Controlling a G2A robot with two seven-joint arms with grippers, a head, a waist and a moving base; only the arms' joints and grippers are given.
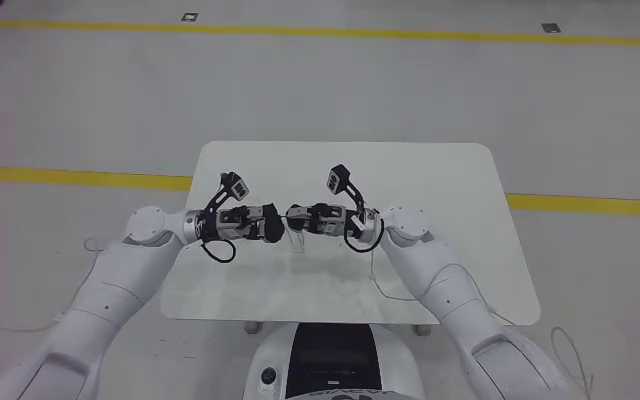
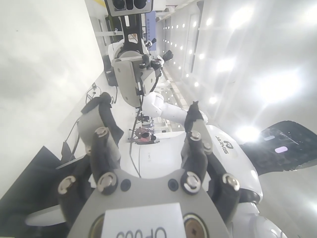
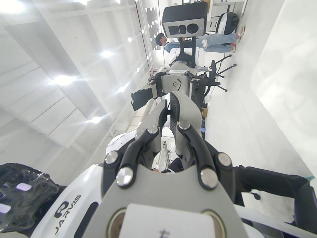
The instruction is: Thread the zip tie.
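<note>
From above, both arms are folded in over the middle of the white tabletop (image 1: 440,180), wrists turned toward each other. The left pincer (image 1: 278,222) and the right pincer (image 1: 293,214) sit nose to nose, almost touching, held up off the surface. Look just below the meeting point: a thin pale strand, the zip tie (image 1: 297,240), hangs down from between them toward the robot's side of the tabletop.

Now the left wrist camera. The left pincer (image 2: 148,107) stands wide apart, its black-wrapped fingertips (image 2: 194,111) spread with nothing gripped between them. Straight through that gap, farther off, is the right pincer (image 2: 139,81), facing back. From its tip the zip tie (image 2: 135,122) runs out as a slim dark line and droops in a long loose curve through the open left fingers, touching neither of them as far as I can see.

Over to the right wrist camera. The right pincer (image 3: 171,100) has its two grey fingers drawn together, ribbed pad turned inward, pinched on the zip tie. Just beyond sits the left pincer, one black-tipped finger (image 3: 141,99) swung out to the side.
</note>
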